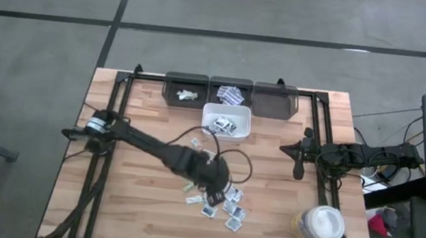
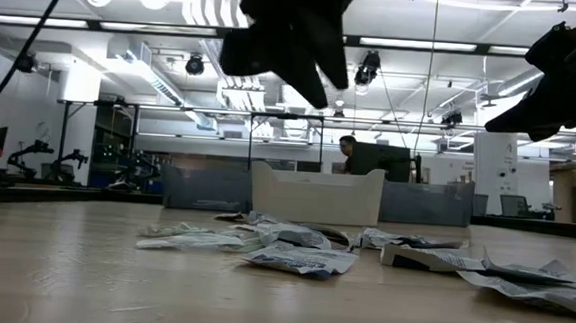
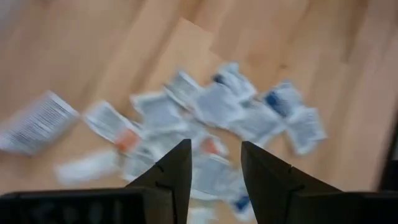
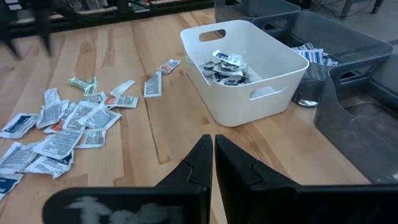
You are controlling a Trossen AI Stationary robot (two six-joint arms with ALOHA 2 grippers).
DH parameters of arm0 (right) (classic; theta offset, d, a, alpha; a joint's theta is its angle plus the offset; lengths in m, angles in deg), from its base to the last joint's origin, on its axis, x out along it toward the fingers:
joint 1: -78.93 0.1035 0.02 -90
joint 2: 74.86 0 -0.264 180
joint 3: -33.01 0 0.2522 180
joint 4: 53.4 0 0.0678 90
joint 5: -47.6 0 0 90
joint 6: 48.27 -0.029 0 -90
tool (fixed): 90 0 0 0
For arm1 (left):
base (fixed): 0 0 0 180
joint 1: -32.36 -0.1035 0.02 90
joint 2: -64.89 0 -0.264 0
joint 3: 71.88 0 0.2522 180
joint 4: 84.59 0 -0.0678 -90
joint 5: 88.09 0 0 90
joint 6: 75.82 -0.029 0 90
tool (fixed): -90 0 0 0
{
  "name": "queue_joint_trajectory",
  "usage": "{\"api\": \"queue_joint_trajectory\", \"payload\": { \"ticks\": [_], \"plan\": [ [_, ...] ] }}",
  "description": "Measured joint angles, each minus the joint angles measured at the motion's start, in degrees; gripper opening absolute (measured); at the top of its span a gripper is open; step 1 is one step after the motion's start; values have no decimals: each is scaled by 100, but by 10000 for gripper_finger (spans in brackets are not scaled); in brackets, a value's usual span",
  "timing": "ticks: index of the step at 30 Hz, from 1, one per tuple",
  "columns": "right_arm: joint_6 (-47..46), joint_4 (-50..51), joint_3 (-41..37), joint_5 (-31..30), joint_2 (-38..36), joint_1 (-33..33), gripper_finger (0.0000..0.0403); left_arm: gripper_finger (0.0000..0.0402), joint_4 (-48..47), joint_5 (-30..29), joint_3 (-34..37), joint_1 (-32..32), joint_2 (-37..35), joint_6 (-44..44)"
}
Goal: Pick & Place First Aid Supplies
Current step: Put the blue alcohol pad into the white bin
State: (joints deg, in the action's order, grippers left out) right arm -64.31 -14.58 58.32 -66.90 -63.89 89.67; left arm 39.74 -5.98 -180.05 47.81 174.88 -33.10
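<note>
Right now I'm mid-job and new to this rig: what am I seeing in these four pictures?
Two dark robot arms work at a wooden table. One picture looks straight down, one looks level across the tabletop, and one comes from each wrist. The left gripper hangs open and empty over the loose pile of sachets. The right gripper waits shut and empty at the table's right side. A white bin near the middle holds some sachets; three dark bins line the far edge. A white round tub sits near the front right corner.

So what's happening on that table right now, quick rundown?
Left gripper fingers open, empty, above the loose sachets. Right gripper shut, idle at the table's right. Some sachets already in the white bin. Nothing blocking.
</note>
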Motion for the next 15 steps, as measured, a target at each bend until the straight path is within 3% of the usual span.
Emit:
{"api": "queue_joint_trajectory", "payload": {
  "ticks": [9,15],
  "plan": [
    [-2,-2,2,1,1,-2,18,131,517,86,44,571,232,2395],
    [0,-13,0,8,4,0,18,131,894,90,115,830,482,3175]
  ]
}}
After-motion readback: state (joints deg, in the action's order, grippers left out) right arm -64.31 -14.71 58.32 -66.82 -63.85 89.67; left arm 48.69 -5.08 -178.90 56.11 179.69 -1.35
